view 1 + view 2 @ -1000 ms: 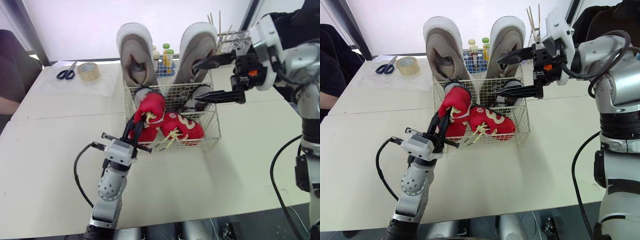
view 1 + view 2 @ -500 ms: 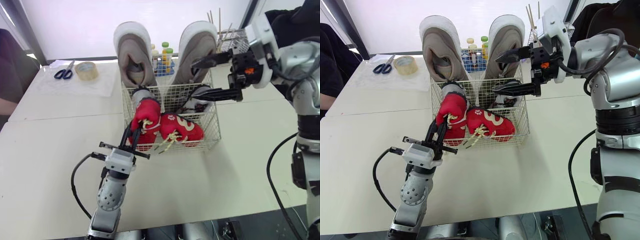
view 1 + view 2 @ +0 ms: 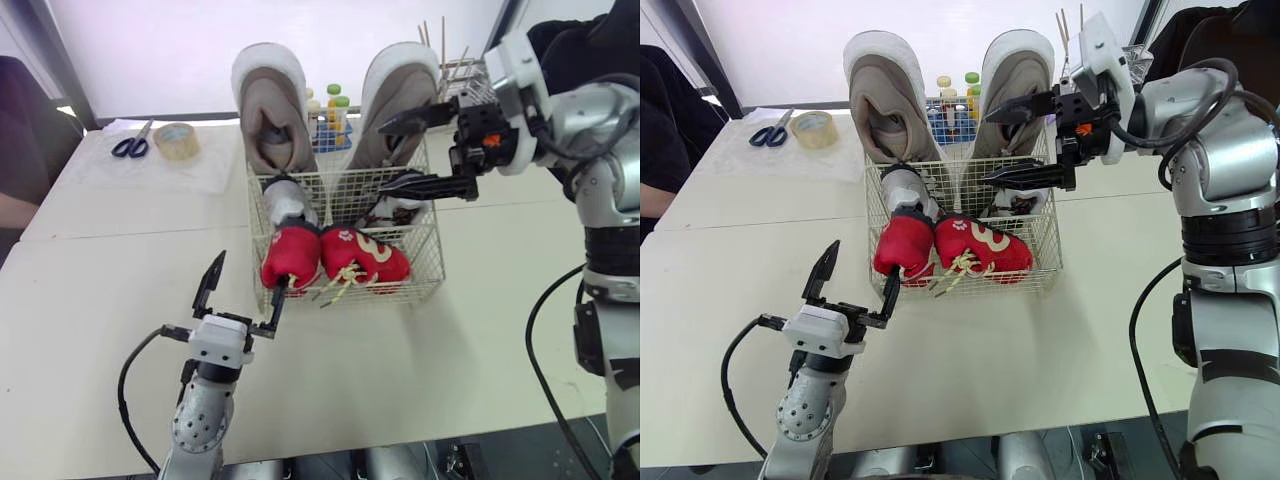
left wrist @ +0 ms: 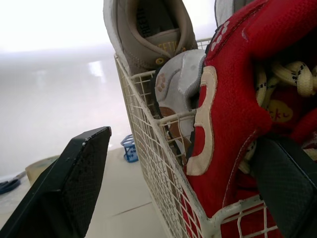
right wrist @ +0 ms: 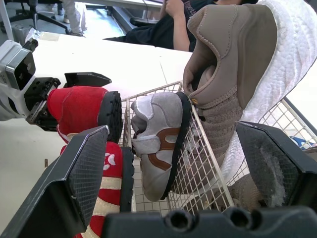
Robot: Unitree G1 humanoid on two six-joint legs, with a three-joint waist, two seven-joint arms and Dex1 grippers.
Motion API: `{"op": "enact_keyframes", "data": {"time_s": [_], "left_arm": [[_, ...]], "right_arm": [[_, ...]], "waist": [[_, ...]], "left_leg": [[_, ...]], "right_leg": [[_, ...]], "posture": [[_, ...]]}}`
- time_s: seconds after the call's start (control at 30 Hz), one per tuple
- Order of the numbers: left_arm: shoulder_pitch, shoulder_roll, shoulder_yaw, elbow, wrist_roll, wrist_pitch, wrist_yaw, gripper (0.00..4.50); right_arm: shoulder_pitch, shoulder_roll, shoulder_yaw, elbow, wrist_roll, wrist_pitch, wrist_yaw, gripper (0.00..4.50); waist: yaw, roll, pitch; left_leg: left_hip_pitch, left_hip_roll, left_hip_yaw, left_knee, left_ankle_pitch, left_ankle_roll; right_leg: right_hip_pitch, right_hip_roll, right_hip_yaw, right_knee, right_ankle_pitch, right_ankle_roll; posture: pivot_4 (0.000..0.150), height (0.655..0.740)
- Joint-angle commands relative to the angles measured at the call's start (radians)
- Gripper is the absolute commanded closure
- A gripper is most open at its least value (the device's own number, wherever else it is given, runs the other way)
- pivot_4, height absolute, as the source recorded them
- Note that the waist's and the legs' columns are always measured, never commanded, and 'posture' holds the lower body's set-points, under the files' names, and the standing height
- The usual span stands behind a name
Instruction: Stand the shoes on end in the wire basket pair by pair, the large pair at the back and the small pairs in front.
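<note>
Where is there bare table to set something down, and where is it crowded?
Bare table lies right of and in front of the basket, and on its left, between the tape and the left claw. Crowded: the basket itself, full of shoes, with the open right claw at its back, and the bottles behind it.

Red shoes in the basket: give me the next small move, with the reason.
Probably draw the left claw back from the wire basket and the red shoe it has just let go. That shoe rests at the front, beside the standing red shoe, and the claw hangs open and empty just outside that front corner.
</note>
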Motion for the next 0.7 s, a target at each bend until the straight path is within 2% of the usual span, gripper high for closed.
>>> {"op": "enact_keyframes", "data": {"time_s": [0.03,0.37,0.47,0.7], "left_arm": [[0.026,0.018,0.047,-0.074,-0.036,0.068,-0.011,0.02],[0.097,0.089,0.094,-0.321,-0.163,0.267,-0.096,0.02],[0.158,0.139,0.116,-0.383,-0.219,0.306,-0.149,0.02],[0.290,0.292,0.291,-0.471,-0.420,0.387,-0.292,0.02]], "right_arm": [[-0.010,0.003,-0.024,-0.006,-0.001,-0.023,-0.002,0.00],[0.028,0.035,-0.031,-0.004,0.004,-0.054,-0.022,0.00],[0.035,0.039,-0.033,0.005,0.002,-0.067,-0.020,0.00],[0.074,-0.004,-0.058,0.013,-0.002,-0.087,-0.022,0.00]], "waist": [[-0.001,0.000,0.000],[-0.004,0.000,0.000],[-0.004,0.000,0.001],[-0.002,0.000,0.001]], "left_leg": [[0.000,0.000,0.000,0.000,0.000,0.000],[-0.002,0.000,0.000,-0.001,0.000,0.000],[-0.002,0.000,0.001,-0.002,0.000,0.000],[-0.002,0.000,0.001,-0.002,0.000,0.000]], "right_leg": [[0.000,0.000,0.000,0.000,0.000,0.000],[-0.002,0.000,0.000,0.000,0.000,0.000],[-0.003,0.000,0.000,-0.001,0.000,0.000],[-0.003,0.000,0.000,-0.001,-0.001,-0.002]], "posture": [[0.150,0.7400],[0.150,0.7400],[0.150,0.7400],[0.150,0.7400]]}}
